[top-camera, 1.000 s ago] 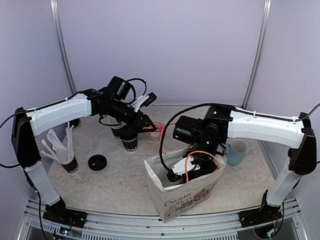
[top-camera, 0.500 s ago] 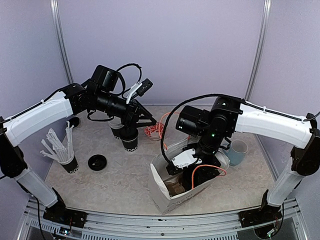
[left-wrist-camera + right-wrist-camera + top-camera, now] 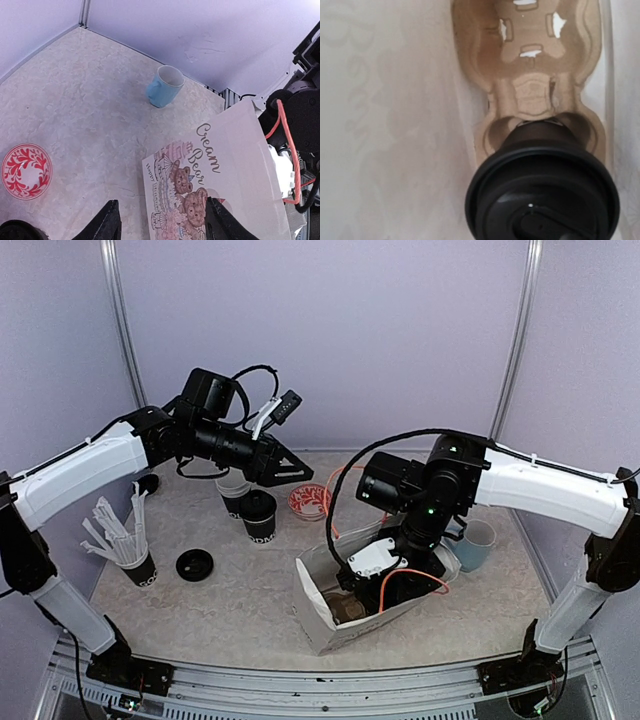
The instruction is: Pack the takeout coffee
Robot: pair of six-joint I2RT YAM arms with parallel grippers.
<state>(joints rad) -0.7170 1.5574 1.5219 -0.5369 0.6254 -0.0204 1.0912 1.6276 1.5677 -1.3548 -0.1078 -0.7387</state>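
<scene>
Lidded black paper cup (image 3: 542, 200) sits in a brown pulp carrier (image 3: 530, 60) inside the white printed paper bag (image 3: 318, 618), lower centre. Right claw (image 3: 352, 580) is down in that bag, and I cannot tell its spread. Left claw (image 3: 298, 474), wide and empty, hovers upper left above another lidded black cup (image 3: 261, 518) on the counter (image 3: 230, 610)

The left end effector (image 3: 296, 472) has risen off the lidded coffee cup (image 3: 260, 516) and now hangs above it, a little to the right. The red plate (image 3: 309, 502) is uncovered. The paper bag (image 3: 322, 612), upright before, now leans low, and its printed front has turned away.
</scene>
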